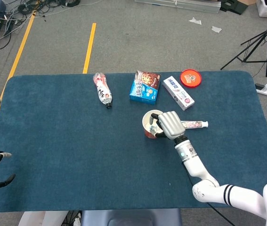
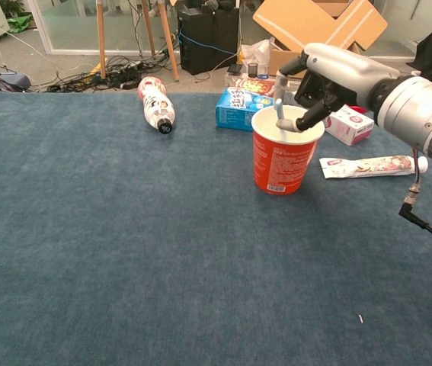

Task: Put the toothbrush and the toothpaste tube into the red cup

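Right hand [image 2: 330,76] is held at the red cup [image 2: 280,156] rim, toothbrush [image 2: 279,107] pinched upright inside; toothpaste tube [image 2: 372,165] lies on desk [image 2: 124,244] beside

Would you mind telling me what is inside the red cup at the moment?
The toothbrush stands in the red cup, its handle above the rim at the right hand; its lower end is hidden by the cup wall. The toothpaste tube lies outside.

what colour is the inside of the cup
White or pale cream inside the cup, red outside; the chest view shows it best.
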`<state>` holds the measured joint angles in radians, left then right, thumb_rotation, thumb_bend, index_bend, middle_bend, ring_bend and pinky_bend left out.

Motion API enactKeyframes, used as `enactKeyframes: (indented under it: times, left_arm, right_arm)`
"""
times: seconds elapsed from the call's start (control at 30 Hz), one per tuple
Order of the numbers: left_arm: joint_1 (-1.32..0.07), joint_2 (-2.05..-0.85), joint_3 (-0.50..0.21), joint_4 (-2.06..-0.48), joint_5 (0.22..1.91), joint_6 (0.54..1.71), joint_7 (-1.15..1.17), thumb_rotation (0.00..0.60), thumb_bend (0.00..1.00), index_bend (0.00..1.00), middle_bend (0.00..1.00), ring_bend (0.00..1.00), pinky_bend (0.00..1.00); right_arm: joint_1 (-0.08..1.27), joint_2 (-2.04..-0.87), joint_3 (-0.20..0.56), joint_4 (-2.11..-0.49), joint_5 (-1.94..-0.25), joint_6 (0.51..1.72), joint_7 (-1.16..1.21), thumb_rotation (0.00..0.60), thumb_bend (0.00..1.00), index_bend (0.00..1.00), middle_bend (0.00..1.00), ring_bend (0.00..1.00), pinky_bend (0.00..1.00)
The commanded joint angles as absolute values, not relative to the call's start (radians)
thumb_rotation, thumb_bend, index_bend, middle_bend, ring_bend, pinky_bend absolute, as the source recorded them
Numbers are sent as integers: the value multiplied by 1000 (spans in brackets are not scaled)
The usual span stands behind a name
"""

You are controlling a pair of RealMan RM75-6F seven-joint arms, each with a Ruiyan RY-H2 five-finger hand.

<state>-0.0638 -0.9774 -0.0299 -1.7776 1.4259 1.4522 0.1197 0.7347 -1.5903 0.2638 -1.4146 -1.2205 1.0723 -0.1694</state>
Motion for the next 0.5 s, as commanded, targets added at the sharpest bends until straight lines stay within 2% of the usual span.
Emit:
enactKeyframes:
  times: [0.03,0.27,0.4,0.5]
  left_arm:
    - [-64,-978,-30,-1777,1425,1452,120,600,172,315,315,212,275]
    - [-63,-977,-31,-1777,1424,1453,118,600,171,315,315,211,275]
    - [-63,-978,-30,-1777,1424,1454,123,600,171,315,315,211,275]
    - [-63,-981,-30,-1776,1423,1455,129,600,171,316,315,212,275]
  right_arm:
    - [735,-1589,264,-1418,-1226,1075,-166,600,123,490,1000,1000,1000]
    - [715,-1548,249,-1464,-1266,1111,-177,600,46,376,1000,1000,1000]
    - [687,-1494,242,-1525,-1300,1162,-205,600,38,351,1000,984,1000]
    - [665,-1429,239,-1590,-1298,1184,-266,600,37,348,1000,933,1000]
